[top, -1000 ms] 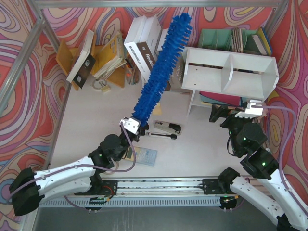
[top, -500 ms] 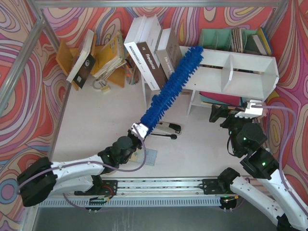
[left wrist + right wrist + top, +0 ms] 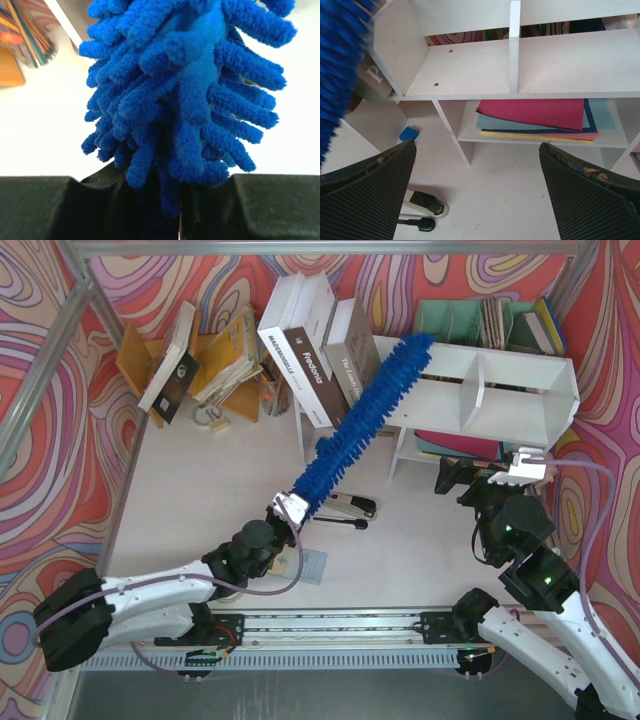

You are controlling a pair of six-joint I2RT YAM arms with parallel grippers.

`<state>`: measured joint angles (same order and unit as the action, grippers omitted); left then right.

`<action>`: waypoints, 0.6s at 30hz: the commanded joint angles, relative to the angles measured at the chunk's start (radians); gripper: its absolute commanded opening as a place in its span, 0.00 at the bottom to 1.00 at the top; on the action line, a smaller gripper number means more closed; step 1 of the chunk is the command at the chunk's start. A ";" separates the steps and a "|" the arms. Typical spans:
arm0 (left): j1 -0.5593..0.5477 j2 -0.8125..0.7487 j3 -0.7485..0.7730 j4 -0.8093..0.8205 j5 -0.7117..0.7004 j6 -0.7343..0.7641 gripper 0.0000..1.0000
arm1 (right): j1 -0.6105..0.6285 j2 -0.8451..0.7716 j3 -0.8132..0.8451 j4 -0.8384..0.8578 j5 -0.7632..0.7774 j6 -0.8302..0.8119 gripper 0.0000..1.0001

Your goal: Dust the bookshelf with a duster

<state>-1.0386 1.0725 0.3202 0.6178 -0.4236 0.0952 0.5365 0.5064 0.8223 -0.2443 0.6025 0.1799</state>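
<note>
The white bookshelf (image 3: pixel 520 390) stands at the back right, with two upper compartments and coloured paper on its lower level (image 3: pixel 535 117). My left gripper (image 3: pixel 290 508) is shut on the base of the blue fluffy duster (image 3: pixel 362 425), which slants up to the right; its tip rests at the shelf's top left corner. In the left wrist view the blue head (image 3: pixel 185 85) fills the frame and the handle is hidden between the jaws. My right gripper (image 3: pixel 478 478) is open and empty, raised in front of the bookshelf (image 3: pixel 470 70). The duster's blur shows at left in the right wrist view (image 3: pixel 337 60).
Books (image 3: pixel 310 345) lean left of the shelf, next to an orange rack with books (image 3: pixel 200 360). A teal file organizer (image 3: pixel 480 320) stands behind the shelf. A stapler (image 3: pixel 345 505) and a black pen lie on the table, and a small clear pad (image 3: pixel 305 565) lies near my left arm.
My left gripper swung the duster from pointing up over the books down to the right, until its tip reached the shelf's top left corner. The right arm has not moved.
</note>
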 commanded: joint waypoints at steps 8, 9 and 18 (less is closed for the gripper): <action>0.027 -0.119 0.082 -0.054 -0.030 0.019 0.00 | 0.000 -0.002 -0.003 0.025 0.014 -0.004 0.99; 0.033 -0.104 0.080 -0.052 -0.030 0.007 0.00 | 0.000 -0.003 -0.004 0.024 0.013 -0.004 0.99; 0.062 0.029 0.091 -0.005 -0.010 -0.075 0.00 | 0.000 -0.008 -0.004 0.021 0.013 0.000 0.99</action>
<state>-0.9924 1.0668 0.4004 0.5495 -0.4259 0.0841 0.5365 0.5060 0.8223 -0.2443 0.6022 0.1806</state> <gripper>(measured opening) 0.346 0.987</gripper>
